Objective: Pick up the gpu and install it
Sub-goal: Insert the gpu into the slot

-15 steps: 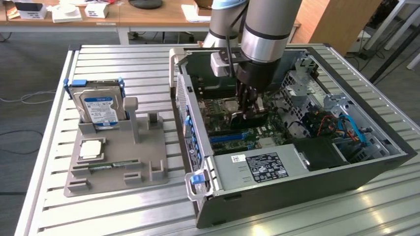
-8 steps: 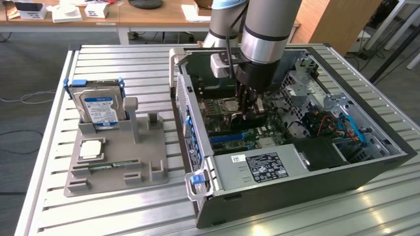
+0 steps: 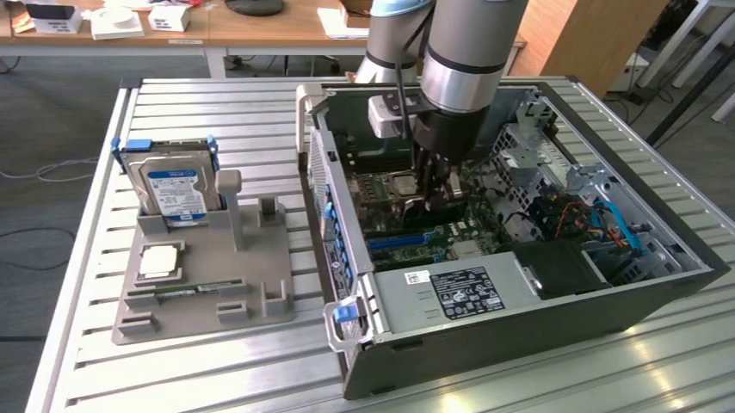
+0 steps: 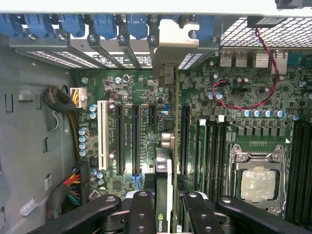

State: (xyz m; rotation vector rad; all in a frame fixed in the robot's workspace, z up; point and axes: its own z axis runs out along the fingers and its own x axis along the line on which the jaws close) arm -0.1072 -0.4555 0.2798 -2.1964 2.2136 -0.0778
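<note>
One thin, flat, dark-faced gpu (image 4: 164, 165) stands on edge in my black gripper (image 4: 165, 207), whose fingers are clamped narrow on its upper rim, inside the open dark-grey metal computer case (image 3: 517, 331). Its long axis runs straight out from my palm toward its silver end bracket (image 4: 168, 51) at the case's rear wall, parallel to the long black expansion slots (image 4: 120, 141) of the green motherboard (image 4: 141, 90) directly beneath (whether the card edge touches a slot I cannot tell).

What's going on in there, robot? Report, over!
Robot here: gripper inside computer case, jaws shut on gpu. Edge-on over motherboard slots; seated or not, cannot tell. Neighbouring slots bare, cables apart from gpu.
</note>
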